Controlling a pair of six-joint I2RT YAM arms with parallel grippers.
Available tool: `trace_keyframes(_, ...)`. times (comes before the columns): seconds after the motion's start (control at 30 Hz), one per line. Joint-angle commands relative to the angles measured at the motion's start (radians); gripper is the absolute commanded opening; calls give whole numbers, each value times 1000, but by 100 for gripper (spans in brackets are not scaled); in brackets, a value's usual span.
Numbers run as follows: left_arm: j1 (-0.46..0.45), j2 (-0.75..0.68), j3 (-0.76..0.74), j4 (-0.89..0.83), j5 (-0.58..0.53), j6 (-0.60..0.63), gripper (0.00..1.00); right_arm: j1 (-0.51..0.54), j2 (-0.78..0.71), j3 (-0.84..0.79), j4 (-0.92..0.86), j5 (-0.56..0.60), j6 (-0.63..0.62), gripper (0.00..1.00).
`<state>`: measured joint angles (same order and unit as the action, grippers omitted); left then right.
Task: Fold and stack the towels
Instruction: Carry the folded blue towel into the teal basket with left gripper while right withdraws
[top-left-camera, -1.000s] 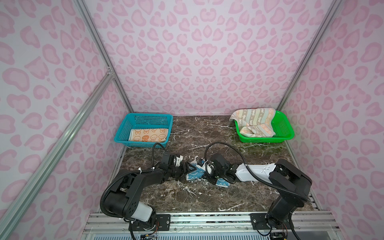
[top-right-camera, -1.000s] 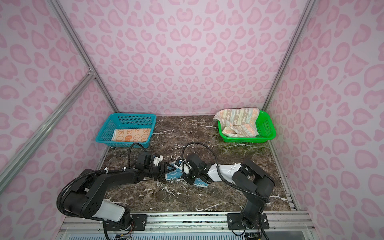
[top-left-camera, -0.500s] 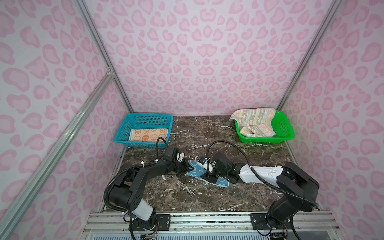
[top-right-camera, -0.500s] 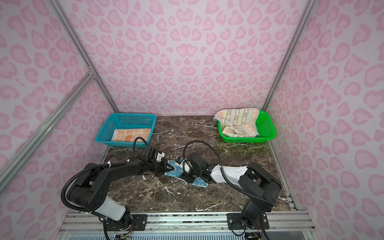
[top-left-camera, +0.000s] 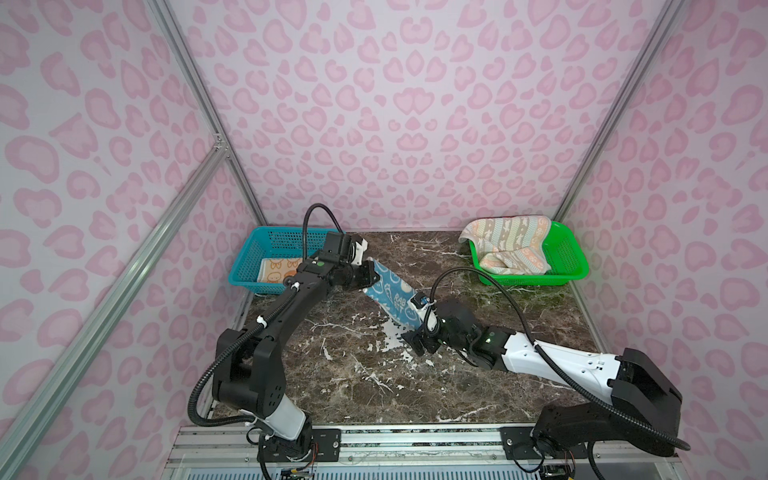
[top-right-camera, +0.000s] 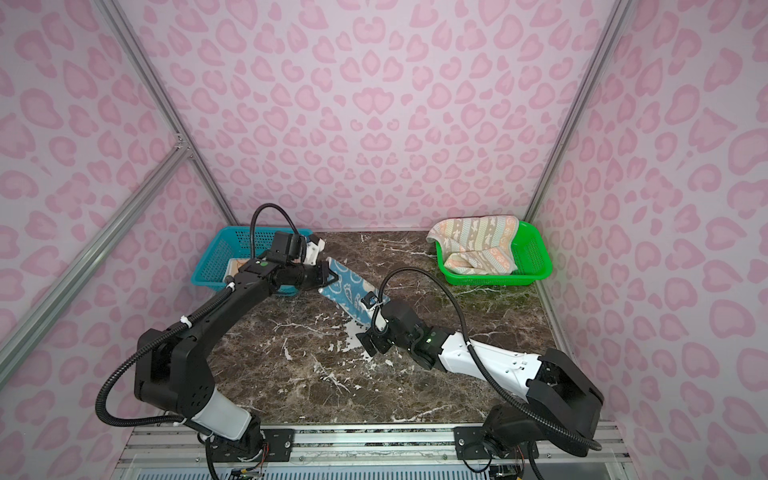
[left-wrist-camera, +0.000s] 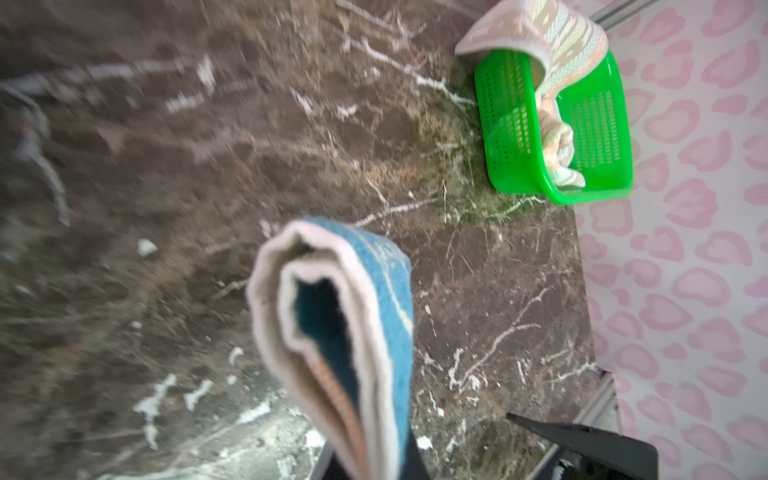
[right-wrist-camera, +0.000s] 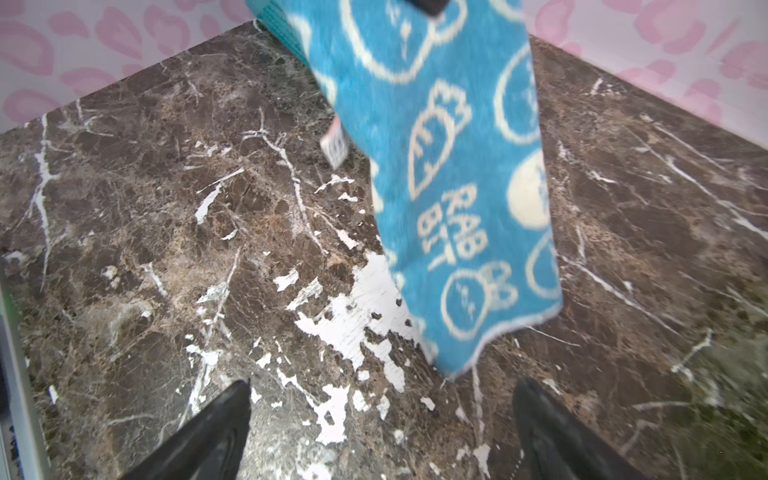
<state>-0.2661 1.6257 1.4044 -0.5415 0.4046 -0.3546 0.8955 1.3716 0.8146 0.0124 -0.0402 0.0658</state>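
A folded blue towel (top-left-camera: 390, 295) (top-right-camera: 348, 291) printed "RABBIT" hangs slanted over the marble table, pinched at its upper end by my left gripper (top-left-camera: 368, 272) (top-right-camera: 326, 274), which is shut on it near the blue basket. In the left wrist view the towel's doubled edge (left-wrist-camera: 345, 332) rises out of the left gripper (left-wrist-camera: 370, 467). My right gripper (top-left-camera: 419, 343) (right-wrist-camera: 382, 415) is open and empty, just short of the towel's lower end (right-wrist-camera: 449, 187). An orange towel with faces (top-left-camera: 280, 268) lies in the blue basket. A pale chevron towel (top-left-camera: 507, 245) (left-wrist-camera: 569, 41) is draped in the green basket.
The blue basket (top-left-camera: 249, 257) stands at the back left and the green basket (top-left-camera: 569, 262) (left-wrist-camera: 511, 124) at the back right. Pink patterned walls close in three sides. The marble top (top-left-camera: 353, 374) has worn white patches.
My left gripper closed on the blue towel and lifted it back toward the blue basket. My right gripper let go of the towel, opened wide and rose.
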Motion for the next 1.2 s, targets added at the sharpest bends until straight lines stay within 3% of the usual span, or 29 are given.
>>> trace_keyframes(0.0,61,48,130,-126,-73,139,4,3,-9,14,-27,60,17,99)
trace_keyframes(0.23,224,195,357,-246,-109,225,3,3,-3,41,-33,89,6,99)
trace_keyframes(0.4,329,268,437,-310,-192,284,3,3,16,62,-38,82,0,99)
trace_keyframes(0.63,471,332,483,-283,-212,275,3,2,35,82,-48,75,-10,99)
trace_keyframes(0.9,538,428,513,-288,-256,311,3,3,40,79,-44,71,-14,99)
trace_keyframes(1.17,544,533,596,-281,-345,342,3,3,47,90,-51,76,-21,99)
